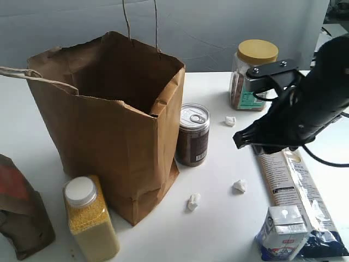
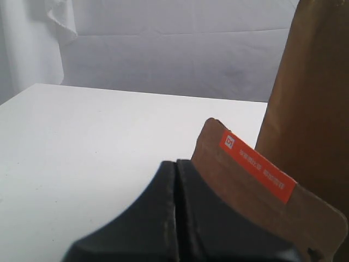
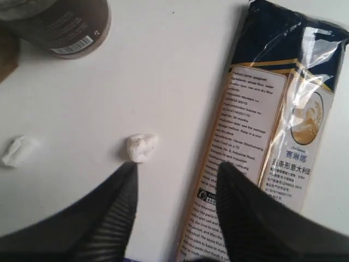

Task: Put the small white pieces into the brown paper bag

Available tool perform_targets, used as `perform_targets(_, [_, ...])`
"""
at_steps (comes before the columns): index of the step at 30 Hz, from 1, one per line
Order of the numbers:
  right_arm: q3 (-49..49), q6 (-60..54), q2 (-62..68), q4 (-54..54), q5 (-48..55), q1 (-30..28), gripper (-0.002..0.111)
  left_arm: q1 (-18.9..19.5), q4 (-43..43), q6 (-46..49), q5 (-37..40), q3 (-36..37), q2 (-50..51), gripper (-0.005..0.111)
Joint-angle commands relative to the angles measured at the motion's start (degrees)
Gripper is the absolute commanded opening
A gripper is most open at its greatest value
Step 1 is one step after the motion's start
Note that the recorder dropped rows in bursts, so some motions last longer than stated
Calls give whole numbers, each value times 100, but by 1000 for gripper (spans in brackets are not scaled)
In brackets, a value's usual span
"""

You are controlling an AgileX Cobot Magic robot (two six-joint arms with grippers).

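The brown paper bag (image 1: pixel 109 125) stands open on the white table, left of centre; its side (image 2: pixel 311 109) also fills one edge of the left wrist view. Three small white pieces lie on the table: one (image 1: pixel 230 120) near the jar, one (image 1: pixel 240 186) in front, one (image 1: pixel 193 201) by the bag's corner. My right gripper (image 1: pixel 242 139) hovers open above the table. In its wrist view a white piece (image 3: pixel 142 147) lies just beyond one fingertip of the gripper (image 3: pixel 177 169), and another piece (image 3: pixel 19 151) lies farther off. My left gripper (image 2: pixel 176 164) is shut on nothing, beside the pouch.
A dark can (image 1: pixel 193 135) stands by the bag. A yellow-lidded jar (image 1: pixel 253 76) is at the back right. A long noodle packet (image 1: pixel 294 185) and a white-and-blue carton (image 1: pixel 282 232) lie front right. A bottle of yellow grains (image 1: pixel 90 218) and a dark brown pouch (image 1: pixel 19 207) stand front left.
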Motion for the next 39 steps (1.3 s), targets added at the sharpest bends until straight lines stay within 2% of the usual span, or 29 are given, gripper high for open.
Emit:
perform_targets(1, [-129,-113,505,11,-144,30,50,-31,-45,-29,-24,20,-20,0])
perform_targets(18, [-129,-444,1754,323,-618,289,48,-31,-45,-29,-24,20,-20,0])
perform_targets(20, [-129,-444,1771,301,-618,289,44,-31,-45,-29,-24,20,-20,0])
perform_targets(26, [-129,-577,1780,302,-633,289,17,-31,-45,-29,-24,20,-20,0])
perform_targets(31, [-129,-662,1862,302,-619,289,1,-31,-45,-29,-24,20,-20,0])
perform_targets(39, [-129,-700,1543,312,-577,289,0,-31,-45,-29,-24,20,-20,0])
